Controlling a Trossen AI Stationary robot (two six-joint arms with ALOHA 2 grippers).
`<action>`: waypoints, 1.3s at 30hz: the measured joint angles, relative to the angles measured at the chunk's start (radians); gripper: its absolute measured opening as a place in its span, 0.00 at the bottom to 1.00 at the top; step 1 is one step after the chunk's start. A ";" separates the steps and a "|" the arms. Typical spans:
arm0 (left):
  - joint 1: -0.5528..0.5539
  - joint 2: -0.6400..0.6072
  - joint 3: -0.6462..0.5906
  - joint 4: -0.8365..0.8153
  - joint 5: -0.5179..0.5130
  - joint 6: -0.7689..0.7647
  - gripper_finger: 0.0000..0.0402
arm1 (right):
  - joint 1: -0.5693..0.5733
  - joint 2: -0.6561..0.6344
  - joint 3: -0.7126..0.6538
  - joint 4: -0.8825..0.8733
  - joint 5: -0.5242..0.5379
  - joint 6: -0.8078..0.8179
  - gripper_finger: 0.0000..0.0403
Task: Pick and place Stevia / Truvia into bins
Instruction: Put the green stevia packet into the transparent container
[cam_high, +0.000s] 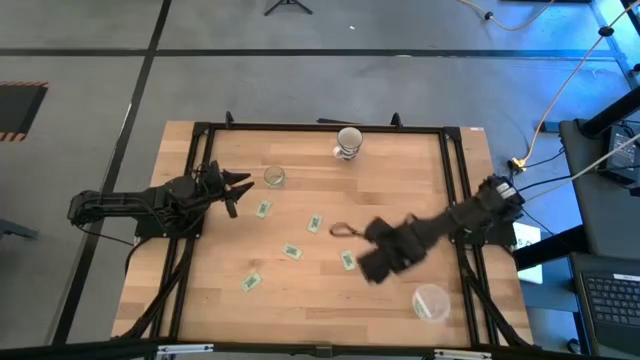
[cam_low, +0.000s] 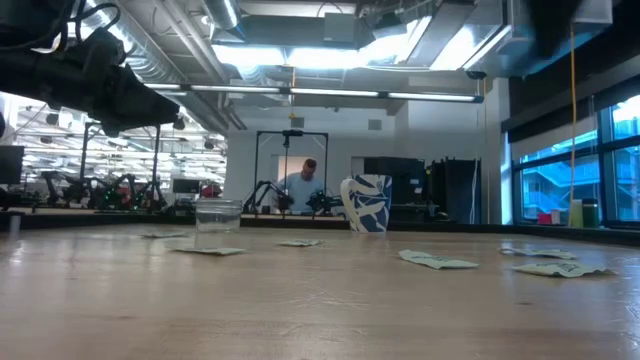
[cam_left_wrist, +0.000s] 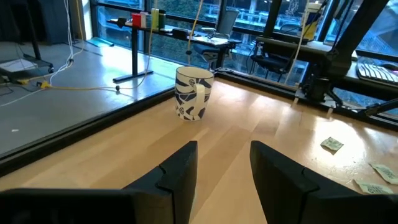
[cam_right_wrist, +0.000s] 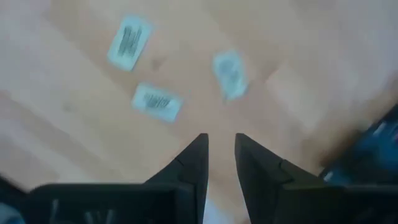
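Several small white-and-green Stevia sachets (cam_high: 291, 251) lie flat across the middle of the wooden table; three of them (cam_right_wrist: 157, 101) show below my right gripper. The clear round bin (cam_high: 430, 302) stands near the table's near right corner. My right gripper (cam_high: 390, 244) hovers over the table's middle, fingers pointing down and narrowly open (cam_right_wrist: 221, 149), with nothing between them. My left gripper (cam_high: 236, 186) waits open (cam_left_wrist: 224, 163) above the table's left side, facing the mug.
A blue-and-white mug (cam_high: 349, 143) stands at the far edge and also shows in the left wrist view (cam_left_wrist: 193, 93). A small clear glass (cam_high: 274, 177) stands just right of my left gripper. A black frame (cam_high: 455, 170) borders the table. A person sits far behind the table (cam_low: 300, 185).
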 joint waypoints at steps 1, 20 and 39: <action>0.000 0.000 0.000 0.000 0.000 0.000 0.36 | -0.031 -0.003 0.000 0.000 0.014 -0.083 0.21; 0.000 0.000 0.000 0.000 0.000 0.001 0.36 | -0.337 -0.465 -0.376 0.212 0.041 -0.165 0.21; 0.000 0.000 0.000 -0.002 -0.003 0.003 0.36 | -0.355 -0.605 -0.978 0.845 -0.151 0.093 0.21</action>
